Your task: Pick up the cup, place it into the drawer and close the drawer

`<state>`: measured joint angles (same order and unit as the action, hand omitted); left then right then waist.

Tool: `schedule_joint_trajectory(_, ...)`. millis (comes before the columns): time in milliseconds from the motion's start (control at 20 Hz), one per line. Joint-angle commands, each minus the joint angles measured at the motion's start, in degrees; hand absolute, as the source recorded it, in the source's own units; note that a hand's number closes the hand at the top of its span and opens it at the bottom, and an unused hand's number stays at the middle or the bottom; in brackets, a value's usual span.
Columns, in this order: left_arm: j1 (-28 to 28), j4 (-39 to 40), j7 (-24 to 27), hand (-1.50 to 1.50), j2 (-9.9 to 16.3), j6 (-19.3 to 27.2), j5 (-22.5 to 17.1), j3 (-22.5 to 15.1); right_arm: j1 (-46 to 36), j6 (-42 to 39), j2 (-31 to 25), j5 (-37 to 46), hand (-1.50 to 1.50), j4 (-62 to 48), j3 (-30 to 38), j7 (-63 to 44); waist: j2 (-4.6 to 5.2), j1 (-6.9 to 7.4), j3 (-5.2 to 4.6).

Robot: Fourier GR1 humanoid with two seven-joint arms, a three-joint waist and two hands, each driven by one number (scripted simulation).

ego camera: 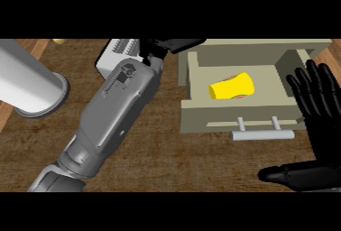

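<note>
The small yellow cup with thin red stripes (pixel 232 87) is already lying on its side inside the pale beige open drawer (pixel 193 85), which sits at the right of centre of the frame, so the picking and placing look done to me. What is left is the closing: the drawer box is drawn out toward the lower part of the frame, its front panel and pale grey bar handle (pixel 262 134) standing clear over the brown wood-grain counter (pixel 166 153). The robot's right hand (pixel 318 117) shows at the right edge of the frame, black fingers straight and spread, pointing up, thumb lying out toward the lower centre; it holds nothing and stands just beside the drawer's right side and near the handle's end, though I cannot say whether it touches either. The left arm's grey forearm runs from the lower left up to the top centre, where the left hand (pixel 170 45) is partly cut off by the frame's upper edge; from here I cannot tell how its fingers stand. It is beside the drawer's upper left corner, near a white ribbed box (pixel 117 52). A large white cylinder (pixel 26 83) lies at the upper left. I'd judge a push on the drawer front is all that remains.
</note>
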<state>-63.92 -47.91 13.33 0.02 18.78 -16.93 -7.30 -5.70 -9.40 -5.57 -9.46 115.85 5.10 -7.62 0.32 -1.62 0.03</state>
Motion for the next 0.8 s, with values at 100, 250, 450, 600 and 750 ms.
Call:
schedule_joint_trajectory(100,-5.6,9.7,2.8,1.50,0.0,1.8,-6.2,-4.2,-0.8,0.6,0.2,1.2,-1.50,-0.1,-0.4,0.2,0.05,-0.30,0.00)
schedule_joint_trajectory(250,-7.4,14.1,3.8,1.50,0.0,4.2,-9.8,-7.9,-1.6,-0.3,-1.8,-1.7,-1.50,1.2,1.9,-2.3,0.19,-1.41,0.01)
schedule_joint_trajectory(450,-5.8,17.6,8.0,1.50,0.0,4.0,-13.3,-13.5,-3.6,0.1,-0.3,0.4,-1.50,-3.4,0.4,1.0,0.46,-1.86,0.03)
schedule_joint_trajectory(600,-10.4,20.5,6.8,1.50,0.0,6.6,-14.5,-15.4,-2.6,-0.3,0.5,1.2,-1.50,-2.3,-1.7,1.2,0.58,-2.46,0.04)
schedule_joint_trajectory(750,-11.0,22.5,7.1,1.50,0.0,7.1,-15.7,-18.2,-1.8,-0.8,-0.3,-2.1,-1.50,2.3,-1.0,-2.5,0.74,-4.13,0.05)
